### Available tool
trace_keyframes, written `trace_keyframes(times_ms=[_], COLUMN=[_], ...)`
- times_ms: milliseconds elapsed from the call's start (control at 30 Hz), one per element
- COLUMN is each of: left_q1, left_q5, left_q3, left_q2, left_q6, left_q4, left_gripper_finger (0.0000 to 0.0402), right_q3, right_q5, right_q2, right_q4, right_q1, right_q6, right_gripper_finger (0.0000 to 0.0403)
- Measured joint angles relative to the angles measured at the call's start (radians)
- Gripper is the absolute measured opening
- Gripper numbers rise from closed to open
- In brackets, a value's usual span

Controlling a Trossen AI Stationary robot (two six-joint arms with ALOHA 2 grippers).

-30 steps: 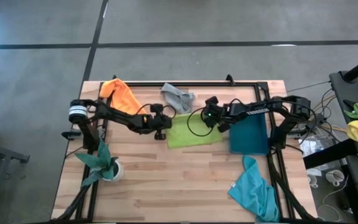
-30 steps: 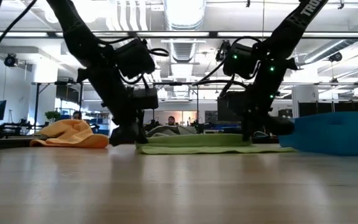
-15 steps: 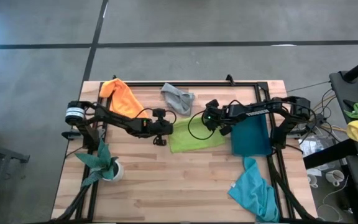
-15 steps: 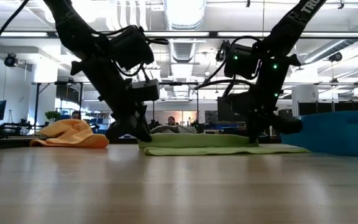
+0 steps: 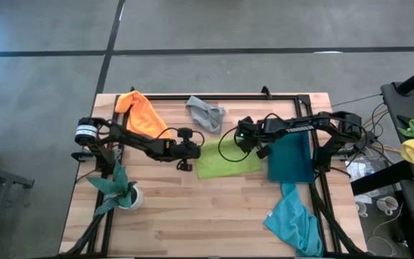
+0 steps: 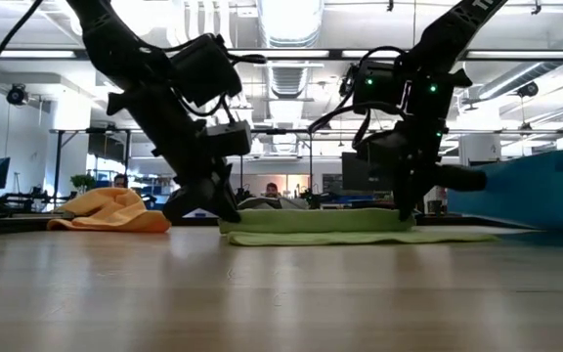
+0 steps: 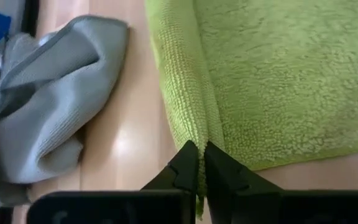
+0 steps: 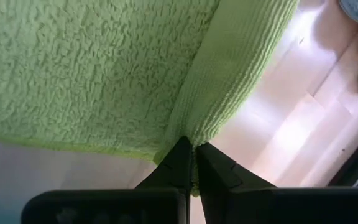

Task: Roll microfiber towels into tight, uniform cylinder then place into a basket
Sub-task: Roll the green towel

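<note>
The lime green towel [image 5: 228, 160] lies spread in the middle of the table, with a strip along its far edge folded over on top. My left gripper [image 5: 192, 152] is shut on the left end of that fold. My right gripper [image 5: 260, 151] is shut on its right end. Both also show in the low view, the left gripper [image 6: 225, 209] and the right gripper [image 6: 405, 209], low over the green towel [image 6: 335, 227]. The orange towel [image 5: 139, 112] and the grey towel [image 5: 205, 112] lie crumpled at the far edge. The turquoise towel [image 5: 293, 220] lies at the near right. The teal basket [image 5: 297, 165] stands right of the green towel. My left gripper pinches the folded-over far edge [image 7: 191, 127] of the green towel at its left end, between both fingers. The fingers slant down from the table's left. The rest of the towel lies flat on the table. My right gripper pinches the same fold at its right end [image 8: 194, 127] between both fingers. It comes steeply from above. The fold holds more than one layer, and the towel below it rests on the table.
A potted plant [image 5: 121, 188] stands at the near left. A black frame rail [image 5: 228, 96] runs along the far edge, with side rails by each arm base. Bare wood lies open near the front edge [image 5: 207, 216].
My left gripper, still shut on the fold, has moved toward the table's near edge and slightly right, taking the towel's left far corner along. My right gripper has tipped steeper. The towel's folded far edge now lies nearer the front than before.
</note>
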Motion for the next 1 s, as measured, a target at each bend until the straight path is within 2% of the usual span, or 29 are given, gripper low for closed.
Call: trace_keyframes(times_ms=[133,267,467,567,733,1000], left_q1=[-0.014,-0.016,-0.016,-0.016,-0.016,-0.016], left_q5=[0.084,0.119,0.128,0.131,0.206,0.318], left_q3=[0.000,0.000,0.002,0.002,0.014,0.058], left_q2=[0.006,0.008,0.008,0.008,0.008,0.008], left_q6=[0.019,0.018,0.017,0.016,0.015,0.012], left_q4=[0.000,0.001,0.000,0.000,-0.001,-0.001], left_gripper_finger=[0.0001,0.0005,0.0051,0.0080,0.0120,0.0139], right_q3=[0.000,0.000,0.001,0.013,0.042,0.061], right_q5=[-0.068,-0.102,-0.129,-0.180,-0.259,-0.284], right_q2=[0.000,0.000,0.000,0.000,0.000,0.000], right_q4=[-0.015,-0.024,-0.043,-0.083,-0.137,-0.179], right_q1=[0.007,0.013,0.015,0.014,0.014,0.014], right_q6=[0.001,0.018,0.030,0.062,0.119,0.156], right_gripper_finger=[0.0027,0.0034,0.0035,0.0036,0.0036,0.0036])
